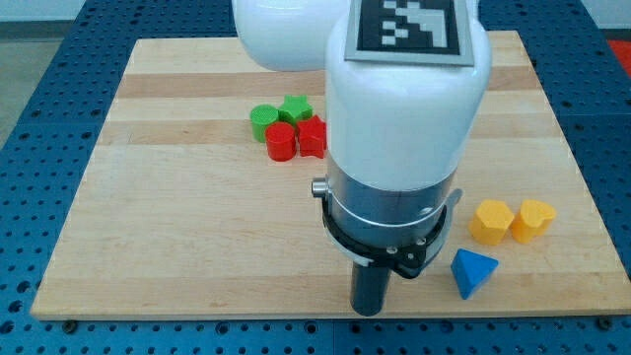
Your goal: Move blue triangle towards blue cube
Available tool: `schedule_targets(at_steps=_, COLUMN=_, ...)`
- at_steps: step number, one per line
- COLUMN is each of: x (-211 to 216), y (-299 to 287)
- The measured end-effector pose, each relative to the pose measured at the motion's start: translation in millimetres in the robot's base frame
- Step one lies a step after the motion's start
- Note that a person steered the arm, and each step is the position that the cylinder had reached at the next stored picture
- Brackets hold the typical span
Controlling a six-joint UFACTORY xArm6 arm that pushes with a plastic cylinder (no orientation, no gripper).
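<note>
The blue triangle lies near the view's bottom right of the wooden board. My tip is the lower end of the dark rod, near the board's bottom edge, to the left of the blue triangle with a gap between them. The blue cube does not show; the arm's large white body may hide it.
A yellow hexagon block and a yellow heart block sit just above the blue triangle. A green cylinder, a green star, a red cylinder and a red star block cluster at upper middle.
</note>
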State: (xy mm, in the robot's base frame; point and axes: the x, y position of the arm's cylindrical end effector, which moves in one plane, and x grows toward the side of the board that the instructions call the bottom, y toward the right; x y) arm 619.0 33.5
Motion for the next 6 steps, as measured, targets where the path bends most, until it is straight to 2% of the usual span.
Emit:
schedule_targets(at_steps=1, x=0, y=20)
schedule_targets(at_steps=3, x=-1, y=165)
schedule_targets(at_steps=4, x=-1, y=213)
schedule_targets(at_steps=5, x=-8, y=203)
schedule_targets(at_steps=6, x=-35, y=162)
